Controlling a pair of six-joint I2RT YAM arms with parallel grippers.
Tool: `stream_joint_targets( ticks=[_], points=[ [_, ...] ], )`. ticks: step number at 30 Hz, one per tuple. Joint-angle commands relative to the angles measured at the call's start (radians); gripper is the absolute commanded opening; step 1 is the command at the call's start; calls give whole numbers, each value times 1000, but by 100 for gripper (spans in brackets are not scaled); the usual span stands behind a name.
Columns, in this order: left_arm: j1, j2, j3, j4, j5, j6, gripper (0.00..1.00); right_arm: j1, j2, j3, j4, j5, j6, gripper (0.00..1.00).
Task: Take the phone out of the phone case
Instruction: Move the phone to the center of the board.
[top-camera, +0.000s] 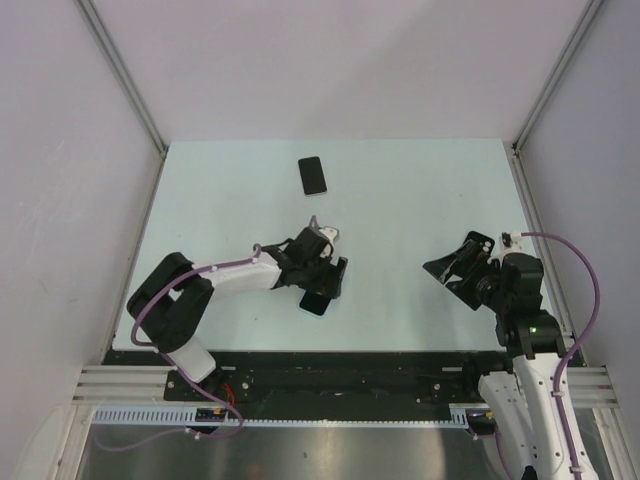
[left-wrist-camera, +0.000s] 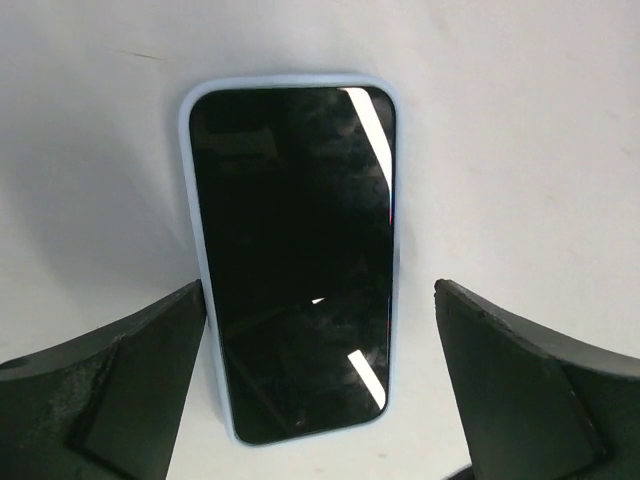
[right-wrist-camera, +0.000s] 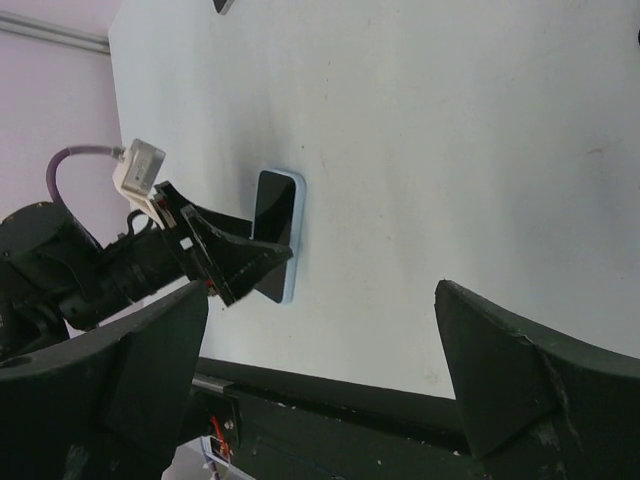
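A black phone (left-wrist-camera: 290, 230) lies screen up in a light blue phone case (left-wrist-camera: 185, 150) on the pale table, near the front edge (top-camera: 316, 303). My left gripper (top-camera: 326, 284) hangs over its near end, open, in the left wrist view (left-wrist-camera: 320, 288) too. There the left finger (left-wrist-camera: 150, 350) lines up with the case's edge and the other finger stands well off to the right. My right gripper (top-camera: 452, 272) is open over bare table at the right, holding nothing (right-wrist-camera: 320, 288). The right wrist view shows the cased phone (right-wrist-camera: 280, 225) partly behind the left gripper's fingers.
A second dark phone with a light rim (top-camera: 313, 176) lies at the back middle of the table (top-camera: 420, 190). White walls close in the left, back and right sides. A black rail (top-camera: 340, 365) runs along the front edge by the arm bases.
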Motion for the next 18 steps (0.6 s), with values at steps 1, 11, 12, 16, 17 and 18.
stream_joint_targets(
  ticks=[1, 11, 12, 16, 17, 18],
  points=[
    [-114, 9, -66, -9, 73, -144, 100, 37, 0, -30, 54, -5, 22, 100],
    [-108, -279, -121, -31, 147, -207, 100, 605, 128, -119, 153, 337, 184, 100],
    [-110, -316, -115, -42, 148, -200, 100, 665, 154, -121, 174, 380, 233, 100],
    [-134, -289, -61, -162, 55, -82, 100, 834, 380, -118, 281, 484, 342, 100],
    [-169, -275, -40, -176, 7, -71, 100, 845, 412, -118, 304, 489, 367, 100],
    [-188, -251, -33, -186, -77, -60, 100, 845, 432, -118, 310, 492, 384, 100]
  ],
)
